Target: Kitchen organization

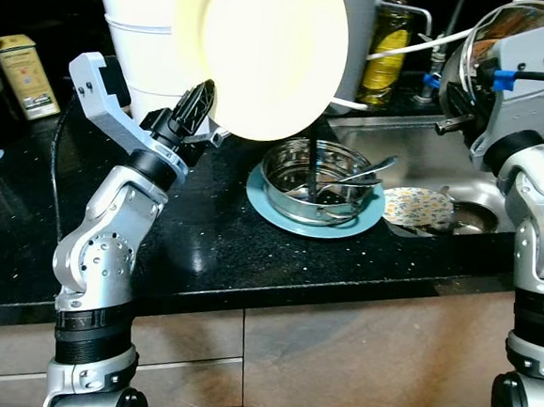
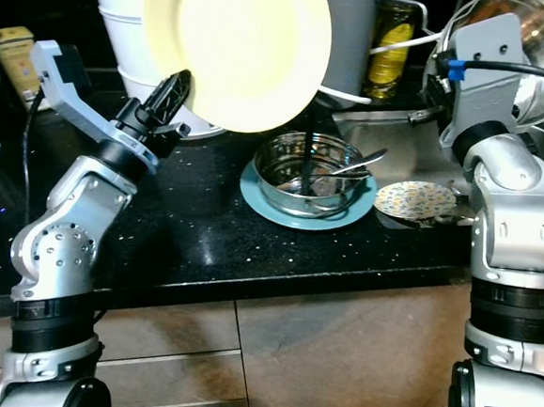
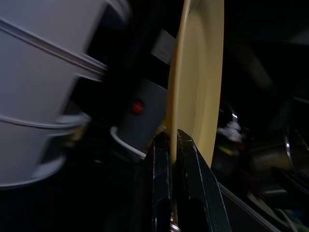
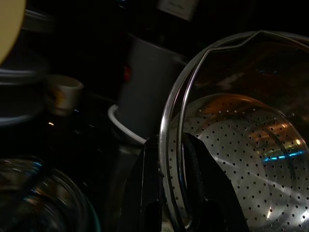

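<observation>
My left gripper [image 1: 203, 102] is shut on the rim of a pale yellow plate [image 1: 265, 47], held upright and high above the black counter; its fingers [image 3: 166, 159] pinch the plate's edge [image 3: 195, 87]. My right gripper [image 4: 173, 145] is shut on the rim of a perforated steel colander [image 4: 251, 145], raised above the sink at the right [image 2: 524, 49]. On the counter below sits a steel bowl [image 1: 316, 179] with a spoon in it, resting on a light blue plate [image 1: 267, 203].
A patterned plate [image 1: 421, 208] lies in the sink [image 1: 418, 144]. Stacked white buckets [image 1: 142, 52], a grey kettle [image 2: 347, 30] and an oil bottle [image 1: 388, 48] stand at the back. A yellow box [image 1: 23, 75] is at the far left. Wooden cabinet fronts run below the counter edge.
</observation>
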### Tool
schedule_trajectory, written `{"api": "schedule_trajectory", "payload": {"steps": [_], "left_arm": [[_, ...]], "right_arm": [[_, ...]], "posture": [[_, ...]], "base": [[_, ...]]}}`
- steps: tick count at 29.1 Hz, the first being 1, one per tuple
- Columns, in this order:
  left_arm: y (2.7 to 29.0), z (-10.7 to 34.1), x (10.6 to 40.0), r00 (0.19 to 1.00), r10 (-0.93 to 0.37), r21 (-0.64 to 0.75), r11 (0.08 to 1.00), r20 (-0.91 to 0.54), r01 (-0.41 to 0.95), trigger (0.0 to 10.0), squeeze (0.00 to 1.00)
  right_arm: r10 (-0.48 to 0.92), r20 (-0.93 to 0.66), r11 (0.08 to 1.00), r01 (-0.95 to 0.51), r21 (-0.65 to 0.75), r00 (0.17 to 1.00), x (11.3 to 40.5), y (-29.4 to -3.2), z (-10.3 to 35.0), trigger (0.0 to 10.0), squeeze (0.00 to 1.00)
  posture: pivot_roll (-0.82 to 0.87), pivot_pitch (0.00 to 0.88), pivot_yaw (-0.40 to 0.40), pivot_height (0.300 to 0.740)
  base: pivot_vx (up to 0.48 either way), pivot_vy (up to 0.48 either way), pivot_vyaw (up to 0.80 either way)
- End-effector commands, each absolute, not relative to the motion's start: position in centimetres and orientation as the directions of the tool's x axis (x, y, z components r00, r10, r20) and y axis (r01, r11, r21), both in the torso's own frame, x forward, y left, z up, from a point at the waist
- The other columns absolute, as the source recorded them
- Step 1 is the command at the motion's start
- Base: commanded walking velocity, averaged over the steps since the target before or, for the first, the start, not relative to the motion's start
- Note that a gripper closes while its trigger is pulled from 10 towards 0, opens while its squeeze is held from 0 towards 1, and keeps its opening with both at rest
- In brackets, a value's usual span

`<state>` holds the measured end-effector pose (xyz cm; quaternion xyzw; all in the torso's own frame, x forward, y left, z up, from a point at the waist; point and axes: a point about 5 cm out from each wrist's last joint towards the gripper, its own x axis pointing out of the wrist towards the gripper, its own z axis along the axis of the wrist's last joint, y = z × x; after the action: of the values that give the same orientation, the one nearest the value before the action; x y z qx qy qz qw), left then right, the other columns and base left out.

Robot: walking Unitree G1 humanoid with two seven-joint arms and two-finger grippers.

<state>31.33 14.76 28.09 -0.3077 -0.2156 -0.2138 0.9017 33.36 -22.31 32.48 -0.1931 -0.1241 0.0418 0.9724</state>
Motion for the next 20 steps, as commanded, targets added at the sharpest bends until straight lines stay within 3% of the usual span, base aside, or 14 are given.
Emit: {"api": "schedule_trajectory", "payload": {"steps": [1,20], "left_arm": [[15.04,28.44,31.25,0.811,-0.234,-0.455,0.729,0.536,0.511,10.0,0.00],[14.65,28.38,31.33,0.808,-0.249,-0.434,0.740,0.534,0.514,10.0,0.00]], "right_arm": [[0.170,0.243,0.917,-0.063,-0.395,0.955,33.22,-21.48,32.77,10.0,0.00],[0.207,0.220,0.914,-0.109,-0.390,0.953,33.25,-20.79,32.03,10.0,0.00]], "posture": [[-0.05,0.000,0.025,0.740],[-0.05,0.000,0.020,0.740]], "base": [[0.000,-0.469,0.00],[0.000,-0.469,0.00]]}}
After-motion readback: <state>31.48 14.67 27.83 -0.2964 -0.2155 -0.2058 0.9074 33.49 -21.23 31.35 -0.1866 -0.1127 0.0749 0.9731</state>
